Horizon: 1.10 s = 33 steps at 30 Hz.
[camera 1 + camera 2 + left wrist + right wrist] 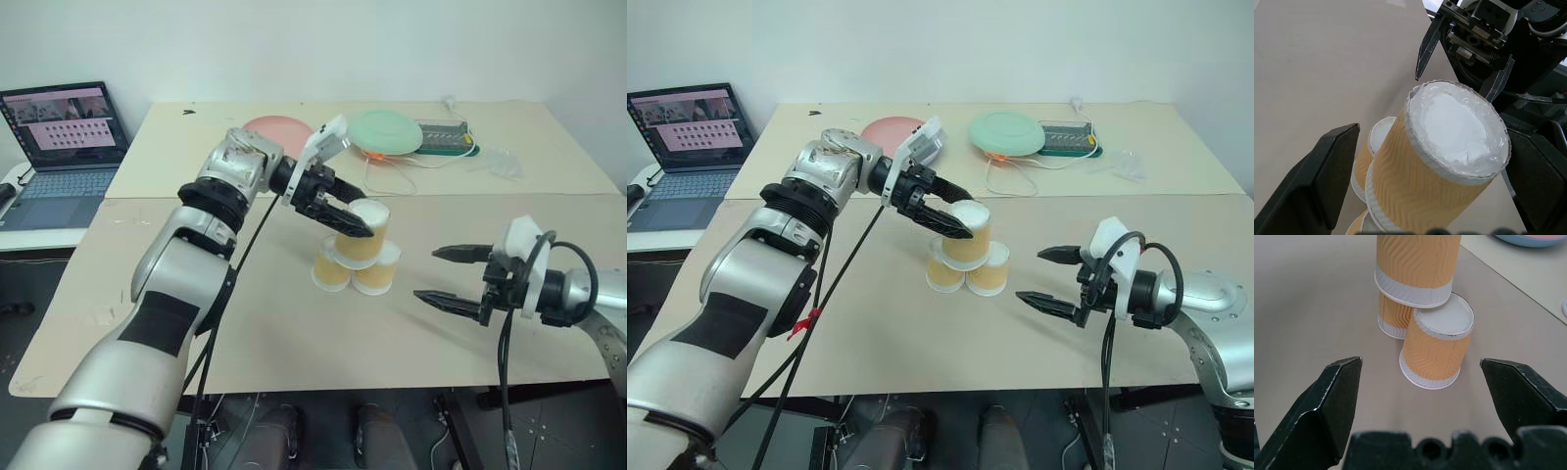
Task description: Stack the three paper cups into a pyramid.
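The right gripper (449,276) is nearest the camera, its two black fingers spread wide and empty, pointing at the pyramid (356,257) from just to its right. Three paper cups make that pyramid, all upside down with long axes upright — two cups (1436,350) side by side on the table (294,343), one top cup (363,233) resting across them. The left gripper (345,215) stands around the top cup, fingers wide apart and clear of its sides — not gripping.
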Each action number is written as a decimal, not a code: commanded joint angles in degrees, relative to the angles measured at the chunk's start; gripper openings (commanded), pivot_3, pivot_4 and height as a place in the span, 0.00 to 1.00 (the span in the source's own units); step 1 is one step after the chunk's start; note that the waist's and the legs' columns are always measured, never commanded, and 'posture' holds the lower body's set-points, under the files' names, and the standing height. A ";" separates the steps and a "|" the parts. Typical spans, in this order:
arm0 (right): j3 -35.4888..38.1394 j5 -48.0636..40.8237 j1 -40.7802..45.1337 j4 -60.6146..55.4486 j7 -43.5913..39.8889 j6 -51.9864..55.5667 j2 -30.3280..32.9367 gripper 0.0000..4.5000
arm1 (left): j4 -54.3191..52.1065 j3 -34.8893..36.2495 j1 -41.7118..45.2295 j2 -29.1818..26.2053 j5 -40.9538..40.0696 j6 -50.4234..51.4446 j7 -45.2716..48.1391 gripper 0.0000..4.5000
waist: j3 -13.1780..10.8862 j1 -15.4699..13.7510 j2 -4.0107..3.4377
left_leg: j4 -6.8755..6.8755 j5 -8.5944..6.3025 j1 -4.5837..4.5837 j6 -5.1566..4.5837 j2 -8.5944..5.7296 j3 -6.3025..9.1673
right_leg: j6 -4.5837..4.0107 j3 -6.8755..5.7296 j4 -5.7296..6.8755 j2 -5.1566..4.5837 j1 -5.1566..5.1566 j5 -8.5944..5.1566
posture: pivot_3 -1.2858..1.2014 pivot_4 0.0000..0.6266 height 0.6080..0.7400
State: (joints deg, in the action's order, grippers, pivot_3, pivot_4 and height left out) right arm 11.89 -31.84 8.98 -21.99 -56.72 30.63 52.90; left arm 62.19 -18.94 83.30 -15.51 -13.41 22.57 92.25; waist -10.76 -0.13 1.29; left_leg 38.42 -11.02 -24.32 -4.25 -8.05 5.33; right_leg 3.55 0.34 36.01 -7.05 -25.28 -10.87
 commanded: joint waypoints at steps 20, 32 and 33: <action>-0.47 -0.13 3.63 1.17 -0.93 -0.81 -0.23 1.00 | -13.98 5.95 2.82 -6.74 -7.58 7.76 0.25 1.00 | 0.00 0.16 -0.01 | 0.04 0.00 0.00 0.00 0.00 0.00 | -0.01 0.00 0.02 0.01 -0.01 0.01 | 0.52 0.24 0.83; -0.66 0.74 3.67 1.15 -0.37 -1.56 -0.41 1.00 | -33.95 22.34 -8.31 -13.08 -10.63 11.78 -18.82 1.00 | 0.02 1.03 -0.04 | 0.01 -0.01 0.06 0.00 0.01 0.00 | -0.21 0.09 0.07 0.02 -0.06 0.13 | 0.52 0.24 0.83; -0.13 0.78 3.04 0.81 0.11 -1.44 -0.54 1.00 | -39.04 26.48 -12.02 -13.63 -12.36 15.88 -24.69 1.00 | 0.02 1.00 -0.04 | 0.00 -0.01 0.11 0.01 0.02 0.00 | -0.22 0.11 0.09 0.02 -0.03 0.14 | 0.52 0.24 0.83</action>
State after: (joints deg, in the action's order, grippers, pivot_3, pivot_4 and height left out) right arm 9.66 -30.98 12.41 -19.59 -57.25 30.39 52.47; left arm 31.27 1.65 74.86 -28.07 -22.85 33.76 75.98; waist -10.73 0.87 1.25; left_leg 38.43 -11.02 -24.20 -4.22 -8.03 5.33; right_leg 3.31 0.46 36.15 -7.01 -25.31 -10.72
